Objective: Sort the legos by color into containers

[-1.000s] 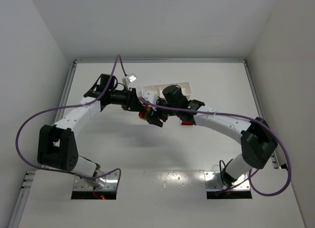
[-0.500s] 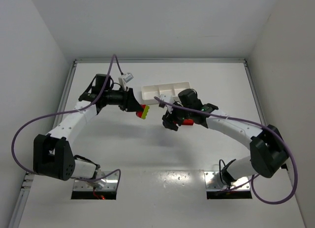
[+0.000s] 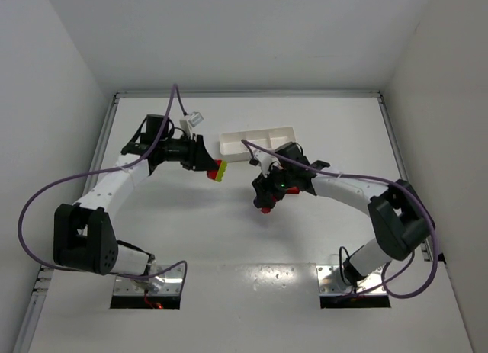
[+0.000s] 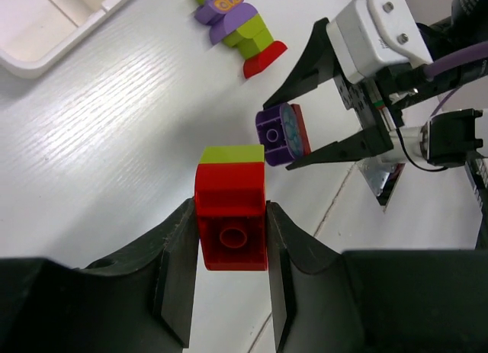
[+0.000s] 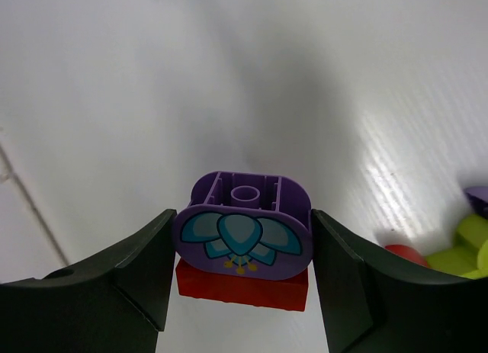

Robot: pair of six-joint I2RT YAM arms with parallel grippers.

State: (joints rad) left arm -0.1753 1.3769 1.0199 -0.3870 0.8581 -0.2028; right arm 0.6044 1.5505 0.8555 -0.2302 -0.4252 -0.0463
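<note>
Red-and-green brick [image 4: 231,231] tight in left gripper [image 4: 230,208], purple-on-red pair [image 5: 242,242] tight in right gripper [image 5: 242,216], tray [image 4: 34,25] cropped in left wrist view.

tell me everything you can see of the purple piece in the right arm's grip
The purple piece is a glossy plastic brick with rounded ends, a hollow side, and a blue petal print on its face. It is stuck to a red brick. The right gripper pinches it, fingers touching both ends.

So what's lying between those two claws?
Nothing. In the top view, the white table is bare between the left claw, holding red-and-green plastic bricks, and the right claw, holding purple-and-red plastic bricks.
</note>
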